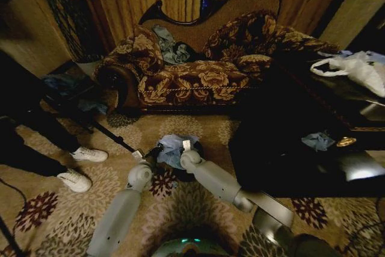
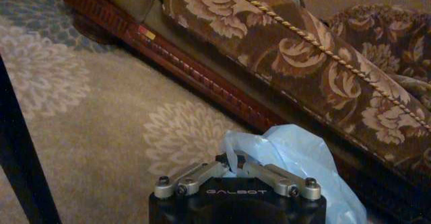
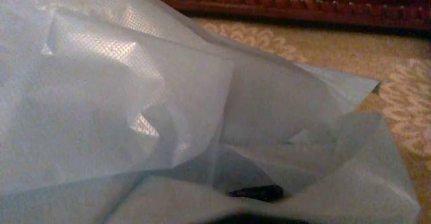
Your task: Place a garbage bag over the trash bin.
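Observation:
The pale blue garbage bag point(image 1: 171, 148) lies bunched over the top of the small black trash bin point(image 1: 179, 174) on the carpet in front of the sofa. My left gripper point(image 1: 148, 154) is at the bag's left edge. In the left wrist view this gripper point(image 2: 235, 167) is shut, pinching a fold of the garbage bag point(image 2: 296, 153). My right gripper point(image 1: 184, 145) reaches into the bag from the right. In the right wrist view, crumpled film of the garbage bag point(image 3: 168, 108) covers that gripper's fingers.
A floral sofa point(image 1: 198, 76) stands just behind the bin. A black table point(image 1: 289, 161) at the right holds a white handled bag point(image 1: 355, 67) and a blue-grey scrap point(image 1: 317, 141). A person's legs in white shoes point(image 1: 75, 179) stand at the left, beside a black pole point(image 2: 20, 163).

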Available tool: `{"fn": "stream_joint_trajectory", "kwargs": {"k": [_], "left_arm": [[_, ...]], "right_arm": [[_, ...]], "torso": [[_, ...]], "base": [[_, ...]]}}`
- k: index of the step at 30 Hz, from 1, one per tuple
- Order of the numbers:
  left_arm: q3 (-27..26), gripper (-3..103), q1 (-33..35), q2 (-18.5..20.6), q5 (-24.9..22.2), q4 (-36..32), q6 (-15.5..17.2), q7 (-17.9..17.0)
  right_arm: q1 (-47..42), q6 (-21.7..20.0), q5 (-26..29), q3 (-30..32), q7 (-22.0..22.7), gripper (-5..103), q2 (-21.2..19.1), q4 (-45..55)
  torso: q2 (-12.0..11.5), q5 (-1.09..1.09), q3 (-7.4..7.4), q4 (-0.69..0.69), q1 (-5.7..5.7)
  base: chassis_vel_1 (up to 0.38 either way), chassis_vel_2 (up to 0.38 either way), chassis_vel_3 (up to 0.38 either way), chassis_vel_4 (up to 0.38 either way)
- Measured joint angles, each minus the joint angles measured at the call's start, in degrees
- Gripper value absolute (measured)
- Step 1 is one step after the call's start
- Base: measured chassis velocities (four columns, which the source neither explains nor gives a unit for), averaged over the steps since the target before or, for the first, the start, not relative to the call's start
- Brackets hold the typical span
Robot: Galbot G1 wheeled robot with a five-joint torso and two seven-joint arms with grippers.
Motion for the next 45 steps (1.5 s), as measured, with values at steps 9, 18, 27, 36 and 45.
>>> {"fn": "stream_joint_trajectory", "kwargs": {"k": [9,18,27,36,45], "left_arm": [[0.2,0,-0.1,-0.2,0.0,-0.3,0.0,-0.2],[0.3,0,-0.6,-0.4,0.1,0.2,-0.1,-0.4],[0.2,0,0.0,-0.2,0.2,0.2,-0.6,-0.1],[0.2,0,-0.4,0.0,0.0,0.4,-0.7,0.0],[0.4,0,-0.4,0.2,-0.1,0.6,-0.7,0.2]], "right_arm": [[0.2,-0.5,3.0,-0.5,2.9,100,-0.5,1.7],[-1.5,-1.1,11.6,0.6,3.8,100,-5.3,12.5],[-0.1,-3.7,27.0,7.2,9.6,100,-5.2,16.4],[-0.9,-6.9,38.9,10.7,13.8,100,-7.0,20.7],[-1.6,-6.7,41.3,12.1,14.6,100,-12.1,30.0]], "torso": [[0.0,0.0,0.0,0.0,0.0],[0.0,0.01,0.0,-0.01,0.0],[0.0,0.0,0.0,0.0,0.0],[0.0,0.01,0.0,0.0,0.0],[0.0,0.01,0.0,0.0,0.0]], "base": [[0.0,0.0,0.0,0.0],[0.0,0.0,0.0,0.0],[0.0,0.0,0.0,0.0],[0.0,0.0,0.0,0.0],[0.0,0.0,0.0,0.0]]}}
